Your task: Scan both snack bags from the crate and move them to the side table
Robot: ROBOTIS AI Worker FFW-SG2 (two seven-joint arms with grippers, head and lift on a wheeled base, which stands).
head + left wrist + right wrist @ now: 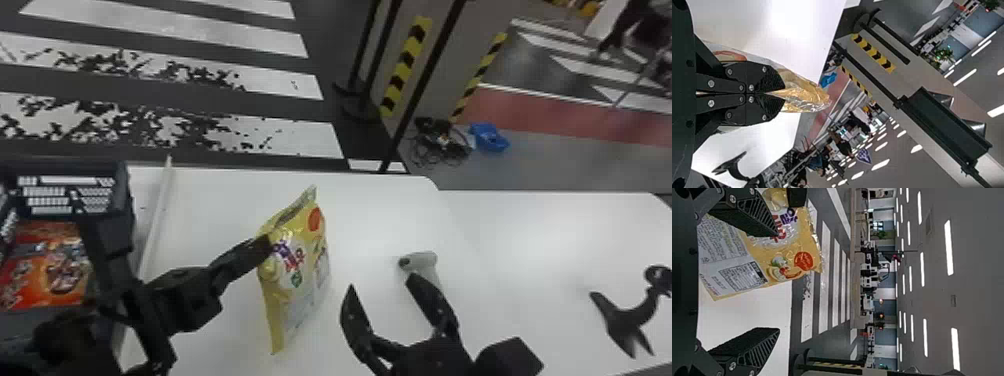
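Right claw (381, 285) nearest, right of the yellow snack bag (292, 270): fingers well apart, nothing between them. One finger overlaps the grey-white scanner (421, 260) in the head view; contact there, cannot tell. Left claw (266, 245) on the crate side of the yellow bag, fingertips pressed together on it just below the top edge, foil crest poking past the tips. Bag roughly upright, slightly tilted, over the table (210, 200); whether its bottom edge touches, cannot tell. White text panel (723, 262) of the bag seen from the right wrist. Scanner on the table, right of the bag, apart from it. Crate (120, 190) well left of the bag, a pale strip (156, 215) running between; red-orange snack bag (47, 265) lies inside the crate. Black stand (620, 315) well off to the bag's right, on the farther white surface (525, 230), probably the side table. Beyond the bag, on the floor: cable heap (440, 142), blue bin (490, 137). Judgement: first bag's scan in hand. Next move wants the right claw closed squarely on the scanner handle, the left letting go of the bag, code side presented; loose foil could slip or crease the code. Side table after that, then the crate's bag.
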